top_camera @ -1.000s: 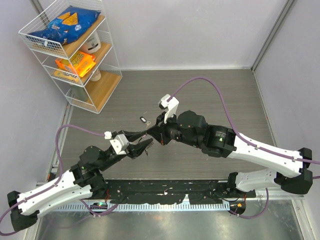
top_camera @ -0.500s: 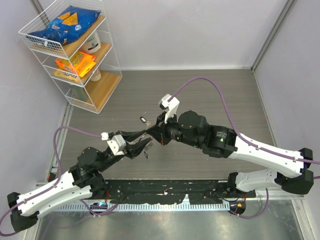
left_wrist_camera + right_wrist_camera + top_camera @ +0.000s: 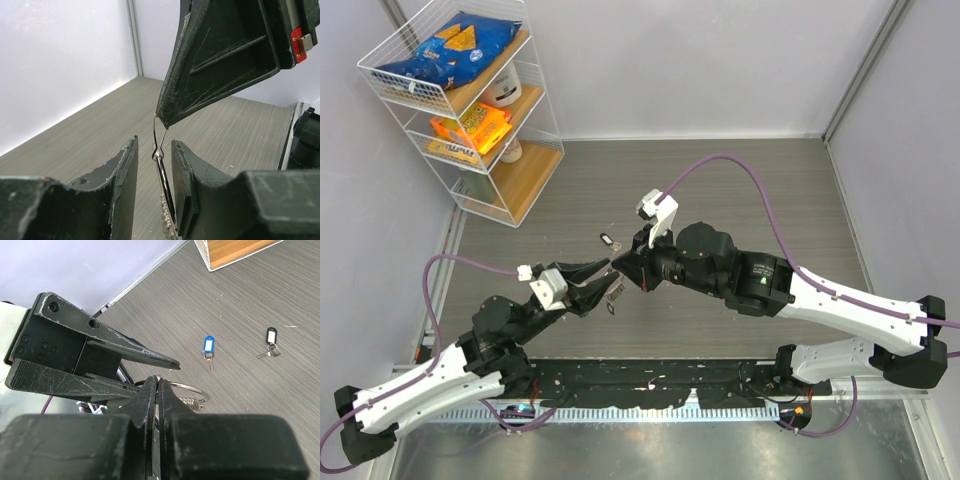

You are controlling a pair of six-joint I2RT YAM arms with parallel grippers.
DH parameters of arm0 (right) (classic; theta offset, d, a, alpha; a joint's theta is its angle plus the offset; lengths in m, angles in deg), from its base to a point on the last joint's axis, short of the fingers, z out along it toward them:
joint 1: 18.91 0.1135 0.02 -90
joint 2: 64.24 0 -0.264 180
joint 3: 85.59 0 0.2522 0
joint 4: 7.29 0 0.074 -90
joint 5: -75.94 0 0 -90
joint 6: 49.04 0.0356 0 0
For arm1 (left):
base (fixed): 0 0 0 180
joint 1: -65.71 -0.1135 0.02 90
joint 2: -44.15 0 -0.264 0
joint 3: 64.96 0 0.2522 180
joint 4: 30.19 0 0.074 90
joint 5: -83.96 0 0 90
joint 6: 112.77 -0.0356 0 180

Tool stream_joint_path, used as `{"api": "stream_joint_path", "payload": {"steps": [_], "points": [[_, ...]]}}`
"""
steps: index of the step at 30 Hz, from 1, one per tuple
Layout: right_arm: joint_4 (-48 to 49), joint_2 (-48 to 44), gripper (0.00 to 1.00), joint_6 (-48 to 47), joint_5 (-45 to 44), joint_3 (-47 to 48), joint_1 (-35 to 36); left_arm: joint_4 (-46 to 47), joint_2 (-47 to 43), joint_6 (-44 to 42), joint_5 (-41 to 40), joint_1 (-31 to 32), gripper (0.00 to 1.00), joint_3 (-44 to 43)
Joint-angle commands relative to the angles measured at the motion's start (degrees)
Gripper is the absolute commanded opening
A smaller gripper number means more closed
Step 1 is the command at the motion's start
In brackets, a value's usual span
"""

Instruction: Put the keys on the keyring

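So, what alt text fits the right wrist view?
The right gripper, its black fingers shut on a thin silver wire keyring, meets the left gripper reaching in from the left. Beyond, a small silvery key with a blue plastic tag and a black-tagged key lie apart on the grey wood-grain table.

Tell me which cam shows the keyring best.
Right wrist: the keyring shows as a round wire loop, partly hidden. Left wrist sees it edge-on, a thin wire. Top external: too small to make out.
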Motion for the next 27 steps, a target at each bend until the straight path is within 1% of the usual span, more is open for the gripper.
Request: {"api": "stream_joint_path", "payload": {"steps": [1, 11, 23, 24, 25, 27], "points": [[3.6, -1.3, 0.06, -0.9, 0.1, 2.3, 0.5, 3.5, -0.7, 0.2, -0.9, 0.0, 0.37, 0.0], [3.6, -1.3, 0.06, -1.2, -0.5, 2.2, 0.6, 3.5, -1.2, 0.1, -0.6, 0.1, 0.33, 0.1], [3.8, -1.3, 0.06, -1.1, -0.3, 2.4, 0.7, 3.5, -0.6, 0.3, 0.1, 0.1, 0.3, 0.1], [3.9, -1.4, 0.06, -1.0, -0.3, 2.3, 0.7, 3.5, -0.6, 0.3, 0.2, 0.0, 0.28, 0.1], [3.8, -1.3, 0.05, -1.1, -0.2, 2.3, 0.7, 3.7, -0.6, 0.3, 0.5, 0.1, 0.22, 0.1], [3.8, -1.4, 0.06, -1.0, -0.2, 2.4, 0.8, 3.9, -0.3, 0.1, 1.5, 0.0, 0.0, 0.0]]}}
